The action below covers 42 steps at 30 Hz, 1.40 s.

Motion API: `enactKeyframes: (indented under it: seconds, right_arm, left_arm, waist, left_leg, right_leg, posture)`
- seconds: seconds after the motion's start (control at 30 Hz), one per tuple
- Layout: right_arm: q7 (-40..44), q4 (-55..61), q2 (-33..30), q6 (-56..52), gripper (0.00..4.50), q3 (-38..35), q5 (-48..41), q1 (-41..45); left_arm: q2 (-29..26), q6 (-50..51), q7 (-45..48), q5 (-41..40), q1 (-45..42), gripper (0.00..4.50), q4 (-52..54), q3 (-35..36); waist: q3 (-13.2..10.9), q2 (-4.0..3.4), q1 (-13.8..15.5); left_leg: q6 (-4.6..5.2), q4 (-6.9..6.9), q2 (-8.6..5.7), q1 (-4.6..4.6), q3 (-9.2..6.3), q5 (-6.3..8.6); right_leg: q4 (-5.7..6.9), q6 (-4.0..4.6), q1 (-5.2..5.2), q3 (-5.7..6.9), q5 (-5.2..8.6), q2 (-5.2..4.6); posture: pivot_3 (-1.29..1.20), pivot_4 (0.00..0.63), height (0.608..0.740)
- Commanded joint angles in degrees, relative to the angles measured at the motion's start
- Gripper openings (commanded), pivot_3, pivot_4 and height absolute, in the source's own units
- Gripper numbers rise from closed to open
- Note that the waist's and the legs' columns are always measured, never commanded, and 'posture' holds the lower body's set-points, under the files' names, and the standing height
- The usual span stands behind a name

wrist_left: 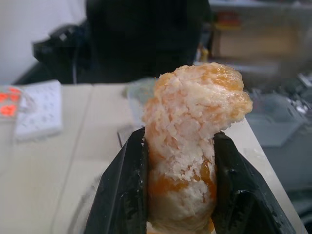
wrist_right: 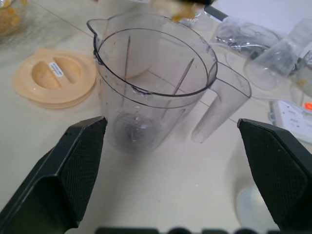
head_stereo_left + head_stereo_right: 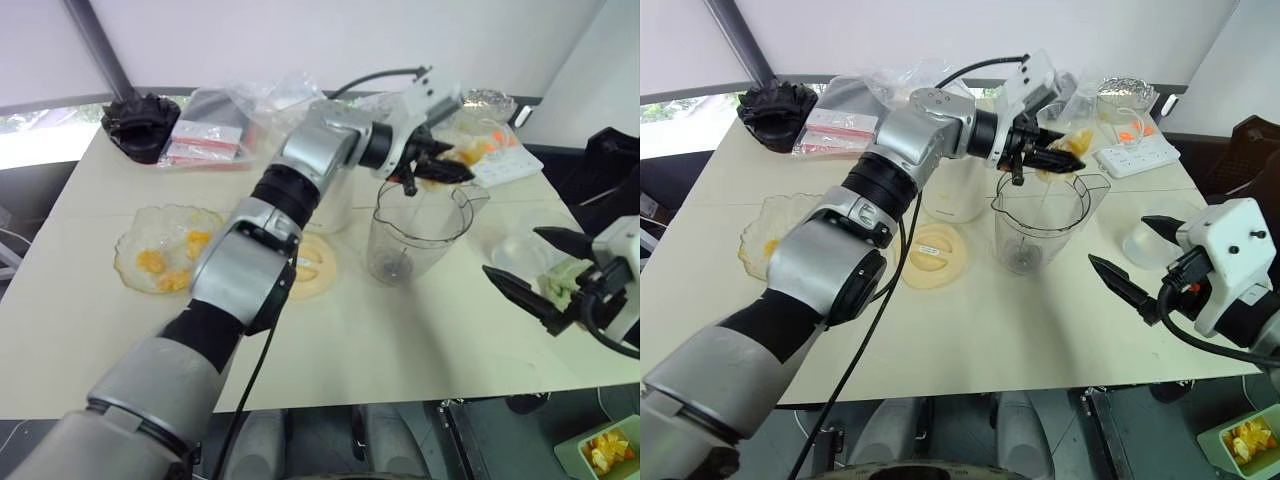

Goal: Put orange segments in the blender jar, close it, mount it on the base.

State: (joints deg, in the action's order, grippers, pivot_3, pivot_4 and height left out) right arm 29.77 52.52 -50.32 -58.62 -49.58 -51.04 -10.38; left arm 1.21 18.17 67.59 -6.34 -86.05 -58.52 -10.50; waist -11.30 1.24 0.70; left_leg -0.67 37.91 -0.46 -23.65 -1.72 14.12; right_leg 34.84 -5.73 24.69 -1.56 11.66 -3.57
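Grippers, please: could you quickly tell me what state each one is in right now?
Left gripper: closed on an orange segment, above the blender jar.
Right gripper: open, holding nothing, facing the jar.

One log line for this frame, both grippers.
left gripper: shut on peeled orange segment, above clear plastic blender jar | right gripper: open, empty

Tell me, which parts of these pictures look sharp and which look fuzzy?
Left wrist view: the orange segment between the fingers is crisp, the room behind soft. Right wrist view: the blender jar is clear, the near fingers slightly soft. Head views: bright window glare at the far left.
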Motion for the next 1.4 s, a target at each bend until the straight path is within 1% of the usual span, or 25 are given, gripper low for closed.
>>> enactKeyframes:
  seconds: [0.03, 0.13, 0.27, 0.3, 0.33, 0.4, 0.43, 0.47, 0.5, 0.63, 0.77, 0.87, 1.0, 1.1, 1.17, 1.23, 1.3, 1.4]
  right_arm:
    - [-1.2, 0.9, -0.5, 0.8, 4.5, -1.8, -1.4, -0.2]
    - [-1.4, 0.1, -1.1, 1.3, 4.5, -0.6, -1.6, 0.3]
    - [-1.6, -0.4, -1.7, 1.8, 4.5, 0.6, -1.9, 0.7]
    - [-1.7, -0.4, -1.8, 1.9, 4.5, 0.6, -2.0, 0.7]
    - [-1.6, -0.5, -1.8, 1.9, 4.5, 0.6, -2.0, 0.6]
    - [-1.7, -0.5, -1.9, 1.9, 4.5, 0.6, -2.1, 0.4]
    - [-1.7, -0.4, -1.9, 1.9, 4.5, 0.6, -2.2, 0.2]
    - [-1.8, -0.2, -1.9, 1.9, 4.5, 0.5, -2.4, 0.1]
    - [-1.8, -0.2, -1.9, 1.8, 4.5, 0.3, -2.5, -0.1]
    - [-1.8, 0.1, -2.0, 1.7, 4.5, -1.1, -3.3, -1.1]
    - [-1.7, 0.0, -1.8, 2.1, 4.5, -1.3, -3.1, -2.2]
    - [-2.5, -0.2, -1.1, 2.9, 4.5, -0.3, -1.5, -3.1]
    - [-3.6, -2.3, 0.2, 6.0, 4.5, 2.8, 4.4, -4.6]
    - [-5.1, -5.5, 1.4, 9.1, 4.5, 6.8, 9.9, -4.6]
    - [-4.7, -7.0, 2.2, 11.0, 4.5, 7.8, 12.2, -5.3]
    - [-6.7, -12.0, 4.6, 15.0, 4.5, 10.5, 16.8, -3.7]
    - [-7.6, -17.2, 6.0, 19.1, 4.5, 13.2, 21.3, -2.5]
    - [-7.6, -23.5, 7.9, 23.3, 4.5, 15.5, 24.7, -0.8]
  left_arm:
    - [-0.2, -2.0, 0.4, 1.6, -0.7, 1.46, 0.5, -0.5]
    - [0.0, -4.6, -2.2, 3.6, 0.6, 1.46, -1.8, -0.8]
    - [0.4, -9.7, -3.7, 2.4, 2.2, 1.46, -3.8, 2.2]
    - [0.5, -10.7, -4.5, 2.7, 2.5, 2.02, -4.6, 2.5]
    - [0.6, -11.7, -5.3, 2.9, 2.7, 2.3, -5.2, 2.7]
    - [0.8, -12.4, -6.6, 2.9, 2.9, 3.21, -6.4, 3.2]
    - [0.9, -12.7, -6.5, 2.7, 3.0, 3.69, -6.7, 3.6]
    - [1.0, -12.8, -6.4, 2.5, 3.1, 4.3, -7.0, 4.0]
    - [1.1, -12.8, -6.2, 2.4, 3.1, 4.46, -7.2, 4.3]
    - [1.3, -13.1, -5.5, 2.1, 3.0, 4.46, -7.4, 5.2]
    - [0.4, -11.2, -8.5, 0.1, 1.1, 4.46, -7.3, 8.7]
    - [-2.8, -8.7, -8.9, -1.5, 1.2, 4.46, -4.2, 11.2]
    - [-8.7, -4.5, -9.3, -2.6, 5.4, 4.46, 4.1, 12.5]
    - [-13.4, 1.6, -10.1, -3.9, 11.7, 4.46, 13.9, 13.3]
    - [-15.3, 5.0, -10.8, -4.6, 16.1, 4.46, 21.6, 12.7]
    - [-19.2, 8.1, -9.6, -5.3, 25.4, 4.46, 35.3, 11.4]
    - [-23.3, 9.1, -8.8, -4.5, 34.3, 4.46, 46.8, 9.1]
    - [-27.4, 13.1, -9.2, -6.1, 45.8, 4.46, 59.2, 8.2]
  waist:
    - [0.0, 0.0, 0.0]
    - [0.0, 0.0, 0.0]
    - [0.0, 0.0, 0.0]
    - [0.0, 0.01, 0.1]
    - [0.0, 0.0, 0.1]
    - [0.0, 0.0, 0.1]
    - [0.0, 0.0, 0.1]
    - [0.0, 0.0, 0.1]
    - [0.0, 0.0, 0.1]
    - [0.0, 0.0, 0.1]
    - [0.0, 0.0, 0.0]
    - [0.0, 0.0, -0.1]
    - [0.0, -0.06, -0.2]
    - [0.0, -0.08, -0.2]
    - [0.0, -0.08, -0.1]
    - [0.0, -0.08, -0.1]
    - [0.0, -0.1, -0.4]
    - [0.1, -0.12, -0.3]
  left_leg:
    - [0.0, 0.0, 0.0, -0.01, 0.0, 0.0]
    - [0.01, 0.0, 0.0, -0.02, -0.01, 0.01]
    - [0.01, 0.0, 0.01, -0.02, -0.01, 0.01]
    - [0.01, 0.0, 0.01, -0.02, -0.01, 0.01]
    - [0.01, 0.0, 0.0, -0.03, -0.02, 0.01]
    - [0.02, 0.01, -0.01, -0.03, -0.01, 0.01]
    - [0.01, 0.0, -0.01, -0.04, -0.01, 0.01]
    - [0.02, 0.01, -0.01, -0.04, -0.02, 0.01]
    - [0.01, 0.01, -0.02, -0.04, -0.02, 0.01]
    - [0.01, 0.01, -0.02, -0.04, -0.02, 0.01]
    - [0.01, 0.01, -0.02, -0.04, -0.03, 0.01]
    - [0.01, 0.01, -0.01, -0.02, -0.03, 0.01]
    - [0.01, 0.01, 0.07, 0.06, -0.03, 0.01]
    - [0.01, 0.0, 0.1, 0.15, -0.02, 0.01]
    - [0.01, 0.01, 0.12, 0.18, -0.02, 0.0]
    - [0.01, 0.02, 0.16, 0.16, -0.03, 0.0]
    - [0.01, 0.0, 0.2, 0.19, 0.0, 0.0]
    - [0.0, 0.01, 0.19, 0.23, 0.04, 0.0]
  right_leg:
    - [0.0, 0.0, 0.0, 0.0, 0.0, 0.0]
    - [-0.01, 0.0, 0.0, 0.0, 0.0, 0.0]
    - [0.0, 0.01, 0.0, 0.0, -0.02, 0.0]
    - [0.01, 0.01, 0.0, 0.0, -0.02, 0.0]
    - [0.01, 0.01, 0.0, 0.0, -0.02, 0.0]
    - [0.0, 0.01, 0.0, 0.0, -0.03, 0.0]
    - [0.0, 0.01, 0.0, 0.0, -0.03, 0.0]
    - [0.0, 0.0, 0.0, 0.0, -0.02, 0.0]
    - [0.0, 0.0, 0.0, 0.0, -0.02, 0.0]
    - [0.01, 0.01, 0.0, 0.0, -0.03, 0.0]
    - [0.01, 0.0, 0.0, 0.0, -0.02, 0.0]
    - [0.04, -0.02, 0.0, 0.0, -0.03, 0.02]
    - [0.14, -0.01, 0.0, 0.0, -0.02, 0.09]
    - [0.17, 0.03, -0.07, -0.01, -0.04, 0.08]
    - [0.19, 0.07, -0.09, -0.01, -0.07, 0.06]
    - [0.25, 0.07, -0.09, -0.02, -0.07, 0.03]
    - [0.23, 0.07, -0.1, -0.07, -0.07, 0.02]
    - [0.28, 0.08, -0.1, -0.12, -0.07, -0.02]
  posture:
    - [0.0, 0.15, 0.74]
    - [0.0, 0.15, 0.74]
    - [0.0, 0.15, 0.74]
    - [0.0, 0.15, 0.74]
    - [0.0, 0.15, 0.74]
    - [0.0, 0.15, 0.74]
    - [0.0, 0.15, 0.74]
    - [0.0, 0.15, 0.74]
    - [0.0, 0.15, 0.74]
    - [0.0, 0.15, 0.74]
    - [0.0, 0.15, 0.74]
    - [0.0, 0.15, 0.74]
    - [0.0, 0.15, 0.74]
    - [0.0, 0.15, 0.74]
    - [0.0, 0.15, 0.74]
    - [0.0, 0.15, 0.74]
    - [0.0, 0.15, 0.74]
    - [0.0, 0.15, 0.74]
